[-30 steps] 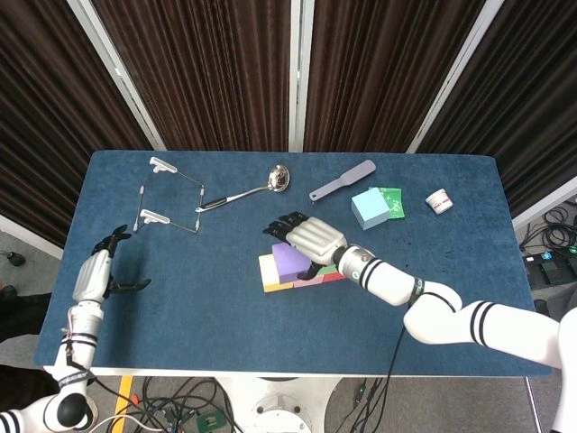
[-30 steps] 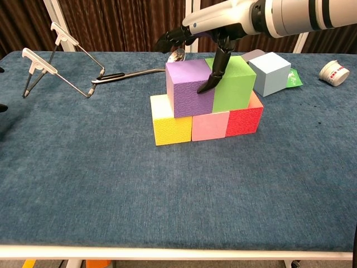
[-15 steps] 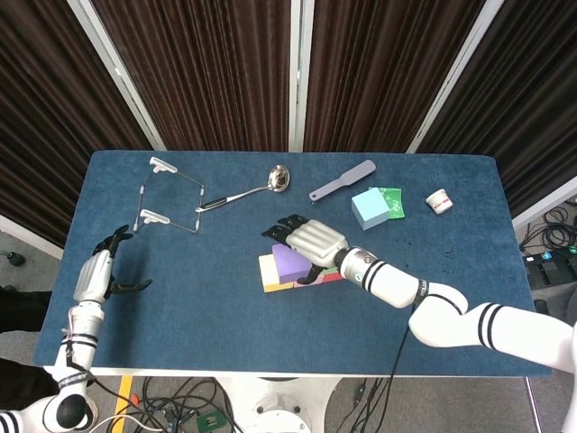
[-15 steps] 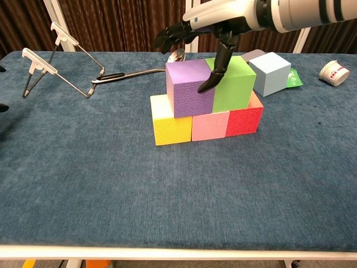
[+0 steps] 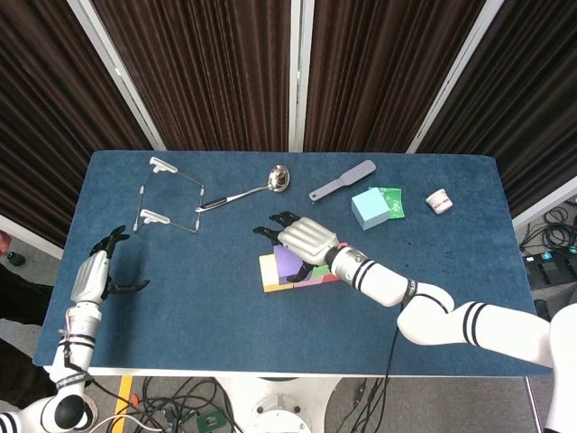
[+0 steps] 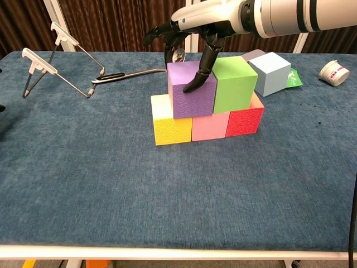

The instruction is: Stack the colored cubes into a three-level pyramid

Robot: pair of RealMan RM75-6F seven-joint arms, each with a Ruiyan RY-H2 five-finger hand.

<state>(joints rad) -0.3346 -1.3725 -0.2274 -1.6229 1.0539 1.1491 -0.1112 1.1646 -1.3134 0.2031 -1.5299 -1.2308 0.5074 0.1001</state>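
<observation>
In the chest view, a yellow cube [image 6: 170,126], a pink cube [image 6: 210,125] and a red cube [image 6: 244,120] form a row. A purple cube [image 6: 189,96] and a green cube [image 6: 235,84] sit side by side on top of them. A light blue cube [image 6: 271,72] [image 5: 370,208] stands apart behind the stack. My right hand [image 6: 195,30] [image 5: 303,239] hovers over the purple cube [image 5: 286,262]. Its fingers are spread and its thumb tip touches the cube's front top edge. My left hand [image 5: 93,272] hangs at the table's left edge with its fingers apart, holding nothing.
A wire stand with white clips [image 5: 171,194] [image 6: 61,61] and a metal ladle [image 5: 252,189] lie at the back left. A grey spatula [image 5: 343,180], a green packet [image 5: 394,200] and a small white cup [image 5: 439,200] [image 6: 334,71] lie at the back right.
My right hand has shifted left over the stack. Its thumb has moved from the seam between the purple and green cubes onto the purple cube. The left hand has stayed put.
</observation>
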